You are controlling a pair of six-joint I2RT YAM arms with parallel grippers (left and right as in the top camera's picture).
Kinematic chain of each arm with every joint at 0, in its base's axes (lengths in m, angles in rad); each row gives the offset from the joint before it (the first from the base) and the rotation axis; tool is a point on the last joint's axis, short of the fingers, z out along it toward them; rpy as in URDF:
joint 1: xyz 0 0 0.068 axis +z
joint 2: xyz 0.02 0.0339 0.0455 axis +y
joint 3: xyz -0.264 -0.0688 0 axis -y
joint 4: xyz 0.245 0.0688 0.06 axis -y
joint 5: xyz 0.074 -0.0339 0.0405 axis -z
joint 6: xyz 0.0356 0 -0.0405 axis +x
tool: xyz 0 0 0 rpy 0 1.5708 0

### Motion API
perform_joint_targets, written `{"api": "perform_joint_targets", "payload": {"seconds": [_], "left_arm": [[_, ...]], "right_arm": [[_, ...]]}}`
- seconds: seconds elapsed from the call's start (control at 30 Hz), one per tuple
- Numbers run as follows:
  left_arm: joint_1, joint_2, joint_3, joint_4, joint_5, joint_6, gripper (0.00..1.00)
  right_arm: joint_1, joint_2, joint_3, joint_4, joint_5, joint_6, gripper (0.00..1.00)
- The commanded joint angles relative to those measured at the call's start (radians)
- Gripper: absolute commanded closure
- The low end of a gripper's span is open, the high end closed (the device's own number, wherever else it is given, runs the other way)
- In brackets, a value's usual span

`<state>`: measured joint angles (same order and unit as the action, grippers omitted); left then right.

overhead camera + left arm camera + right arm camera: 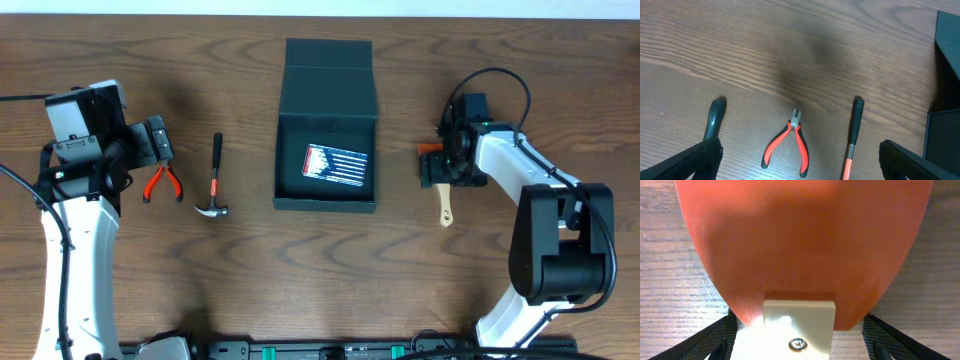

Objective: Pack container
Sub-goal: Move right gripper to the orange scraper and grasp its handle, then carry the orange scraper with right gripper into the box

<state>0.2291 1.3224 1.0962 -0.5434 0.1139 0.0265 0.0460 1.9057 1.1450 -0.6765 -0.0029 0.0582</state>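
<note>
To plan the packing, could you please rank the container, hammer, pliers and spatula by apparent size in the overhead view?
1. container, by far the largest
2. hammer
3. pliers
Unranked: spatula, partly hidden under the right gripper.

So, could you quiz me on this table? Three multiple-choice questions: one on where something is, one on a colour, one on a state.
1. Where does the hammer lie?
A) inside the container
B) on the table, between the pliers and the container
C) across the pliers

2. What colour are the pliers' handles?
A) red
B) blue
C) green

3. How is the container's lid?
A) shut
B) missing
C) open, flap folded back

Answers: 1 B, it lies on bare wood with the pliers on one side and the container on the other. 2 A, both handles are bright red. 3 C, the inside shows.
</note>
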Motion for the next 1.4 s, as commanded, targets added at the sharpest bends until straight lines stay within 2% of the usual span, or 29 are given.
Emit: {"api": "perform_joint_targets", "payload": {"seconds": [0.0, 0.13, 0.37, 0.57, 0.8, 0.87, 1.2, 1.3, 1.37], "left_arm": [[0.003, 0.01, 0.016, -0.003, 0.006, 0.006, 0.02], [0.003, 0.01, 0.016, -0.003, 0.006, 0.006, 0.02], [0.003, 0.01, 0.016, -0.003, 0.006, 0.006, 0.02], [0.003, 0.01, 0.016, -0.003, 0.006, 0.006, 0.02], [0.003, 0.01, 0.016, -0.003, 0.006, 0.006, 0.02], [0.003, 0.01, 0.016, -0.003, 0.006, 0.006, 0.02], [0.003, 0.01, 0.016, -0.003, 0.006, 0.006, 0.01], [0.003, 0.01, 0.016, -0.003, 0.006, 0.006, 0.02], [0.003, 0.01, 0.016, -0.003, 0.006, 0.006, 0.02]], "right_arm": [[0.007, 0.088, -0.034, -0.009, -0.103, -0.013, 0.17], [0.007, 0.088, -0.034, -0.04, -0.107, -0.006, 0.19], [0.007, 0.088, -0.034, -0.079, -0.106, 0.021, 0.35], [0.007, 0.088, -0.034, -0.079, -0.106, 0.043, 0.39], [0.007, 0.088, -0.034, -0.063, -0.098, 0.069, 0.53], [0.007, 0.088, -0.033, -0.058, -0.098, 0.068, 0.62], [0.007, 0.088, 0.047, -0.075, -0.091, 0.028, 0.59], [0.008, 0.086, 0.132, -0.131, -0.091, -0.011, 0.63], [0.009, 0.082, 0.212, -0.187, -0.091, -0.044, 0.71]]}}
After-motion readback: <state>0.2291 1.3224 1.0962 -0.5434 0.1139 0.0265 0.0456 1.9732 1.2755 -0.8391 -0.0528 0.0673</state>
